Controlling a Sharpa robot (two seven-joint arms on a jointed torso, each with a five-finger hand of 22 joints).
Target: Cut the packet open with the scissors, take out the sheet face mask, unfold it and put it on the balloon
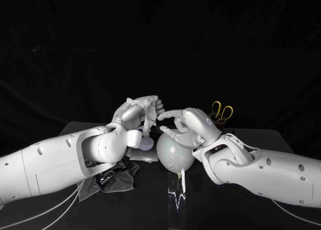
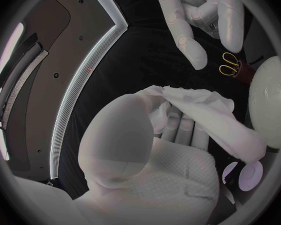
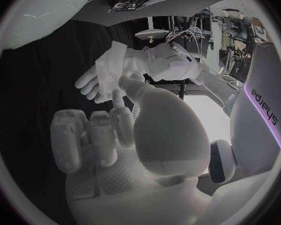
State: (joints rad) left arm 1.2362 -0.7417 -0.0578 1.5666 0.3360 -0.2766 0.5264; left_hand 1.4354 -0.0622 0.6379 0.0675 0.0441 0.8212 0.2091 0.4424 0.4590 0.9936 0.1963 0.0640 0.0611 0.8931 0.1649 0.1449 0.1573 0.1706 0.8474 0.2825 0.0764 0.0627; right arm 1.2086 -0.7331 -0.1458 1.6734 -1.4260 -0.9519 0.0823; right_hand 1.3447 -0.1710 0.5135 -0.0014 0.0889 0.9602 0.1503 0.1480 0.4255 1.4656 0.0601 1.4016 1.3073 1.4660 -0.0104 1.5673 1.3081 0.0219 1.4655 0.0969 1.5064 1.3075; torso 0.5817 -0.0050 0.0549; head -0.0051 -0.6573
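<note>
While the left hand [image 1: 131,114] is raised over the table [image 1: 271,136], it grips the sheet face mask [image 1: 151,106]. The mask is bunched white, draped over the fingers and hanging down the palm side; not unfolded, not on the balloon [image 1: 173,154].

Balloon: pale, upright, at table centre, just below and right of the mask. Nothing on it.

Right hand [image 1: 190,125]: directly above the balloon's top, palm down. One finger and the thumb are stretched towards the mask, the rest loosely bent and apart. It holds nothing. Fingertip near the mask; can't tell if it touches.

Containers:
- Dark holder [image 2: 245,74] behind the right hand has the scissors [image 1: 222,110] standing in it, yellow handles up.
- Dark printed packet [image 1: 107,176] lies on a grey cloth [image 1: 126,181] under the left forearm, left of the balloon. Can't tell whether it's cut or what's inside.

Pose: left forearm angles up from the left, wrist bent, fingers stretched out with the mask across them, at about the right hand's height. Right forearm comes in low from the right, wrist cocked over the balloon.
</note>
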